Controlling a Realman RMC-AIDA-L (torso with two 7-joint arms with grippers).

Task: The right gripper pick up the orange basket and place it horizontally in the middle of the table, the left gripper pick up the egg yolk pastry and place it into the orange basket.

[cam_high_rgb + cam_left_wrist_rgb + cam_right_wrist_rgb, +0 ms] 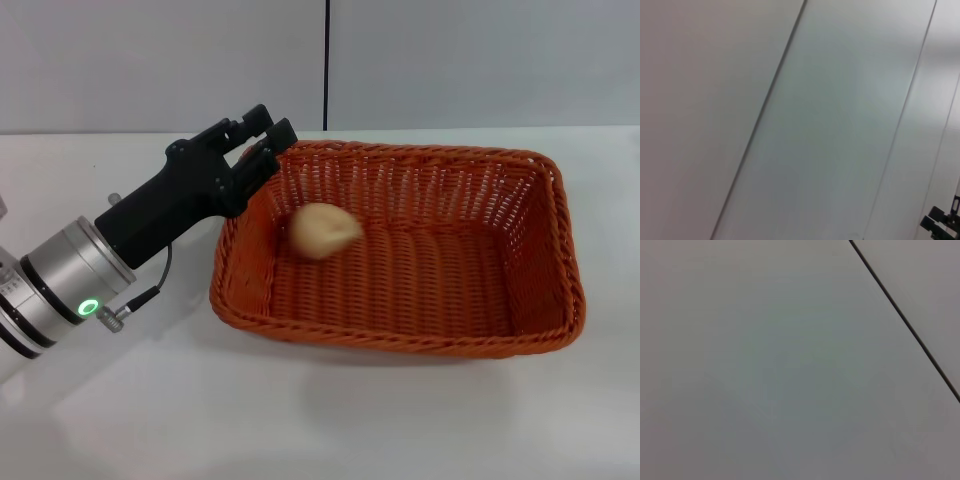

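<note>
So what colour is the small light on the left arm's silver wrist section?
Green: a small glowing ring light on the silver section behind the left gripper. Head view shows it best.

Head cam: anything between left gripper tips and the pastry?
Nothing solid. The left gripper is open above the orange basket rim; the egg yolk pastry sits inside. Only woven wall and floor between, in the head view.

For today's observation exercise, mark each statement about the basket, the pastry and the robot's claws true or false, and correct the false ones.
1. The egg yolk pastry is inside the orange basket. True.
2. The left claw is gripping the pastry. False: it is apart from it, at the basket's far left corner.
3. The basket stands on the table. True.
4. The right claw is over the basket. False: no view shows it.
</note>
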